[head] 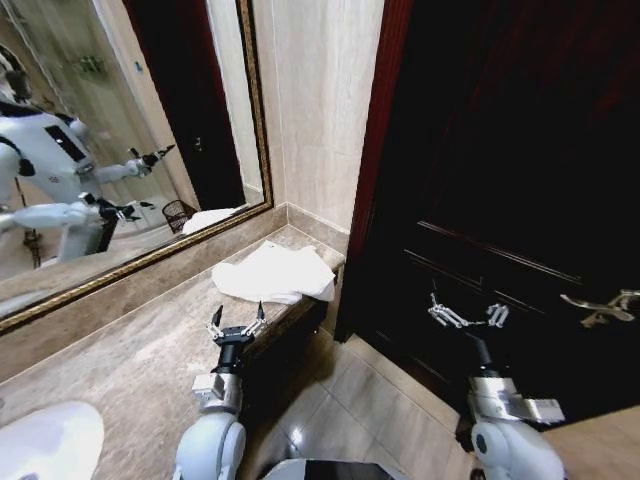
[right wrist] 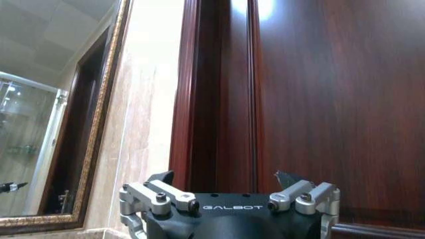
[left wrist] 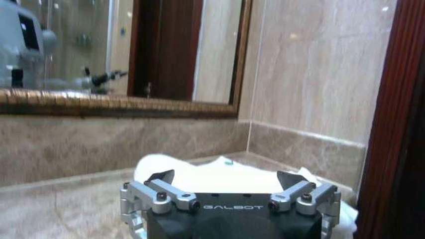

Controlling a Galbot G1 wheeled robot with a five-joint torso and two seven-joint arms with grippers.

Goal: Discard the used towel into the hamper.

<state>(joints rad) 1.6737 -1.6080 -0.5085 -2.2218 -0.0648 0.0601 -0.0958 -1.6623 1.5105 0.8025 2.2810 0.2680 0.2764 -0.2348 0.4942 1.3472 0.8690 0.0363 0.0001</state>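
Observation:
A crumpled white towel [head: 272,273] lies at the far end of the marble counter [head: 130,350], by the corner of the wall. My left gripper [head: 237,318] hovers open just short of the towel, over the counter's front edge. The left wrist view shows the towel [left wrist: 219,172] right beyond the spread fingers of the left gripper [left wrist: 226,176]. My right gripper [head: 468,313] is held open over the floor, facing the dark door [head: 500,150]; in the right wrist view the right gripper [right wrist: 224,175] holds nothing. The hamper [head: 176,214] appears as a small dark wire basket reflected in the mirror.
A gold-framed mirror [head: 130,130] runs along the wall behind the counter. A white basin [head: 45,440] sits at the near left. The wooden door carries a metal lever handle [head: 600,305]. Tiled floor [head: 370,400] lies between counter and door.

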